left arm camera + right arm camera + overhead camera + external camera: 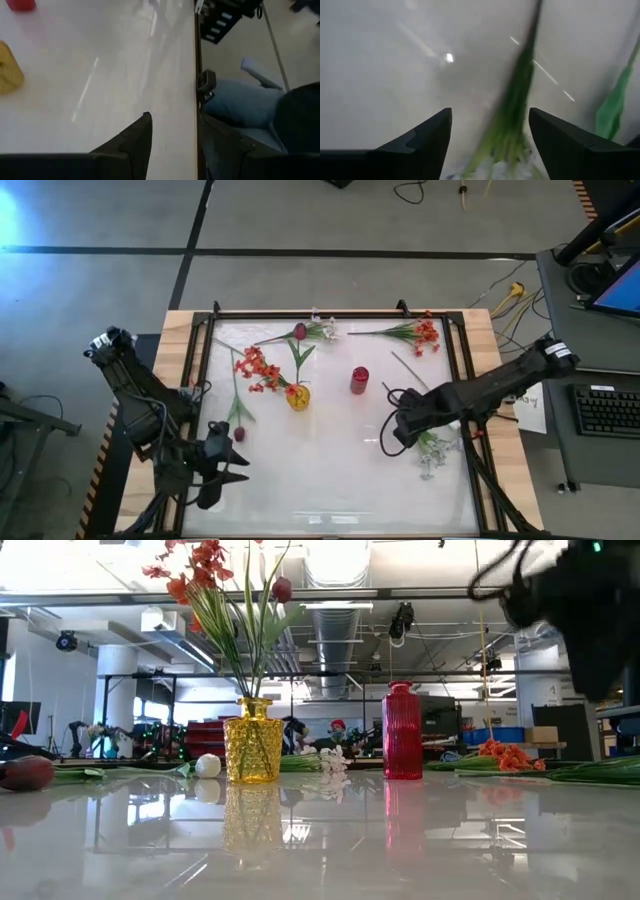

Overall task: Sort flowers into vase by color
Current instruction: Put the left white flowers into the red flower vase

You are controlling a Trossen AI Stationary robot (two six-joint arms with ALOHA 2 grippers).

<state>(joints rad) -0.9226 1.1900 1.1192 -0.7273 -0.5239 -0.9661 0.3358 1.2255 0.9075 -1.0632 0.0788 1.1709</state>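
A white flower spray (436, 448) lies on the tabletop (330, 470) near its right edge, its green stem between the spread jaws of the right gripper (490, 131), poised for pickup: next, lower and close on the stem.

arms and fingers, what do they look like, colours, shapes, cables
Both arms, the left arm and the right arm, are dark, near-black jointed links with black cables looping beside them. The right arm has a small white marking near its upper end. The right gripper has two dark fingers, flat wedges tapering to pointed tips. The left gripper is equally dark.
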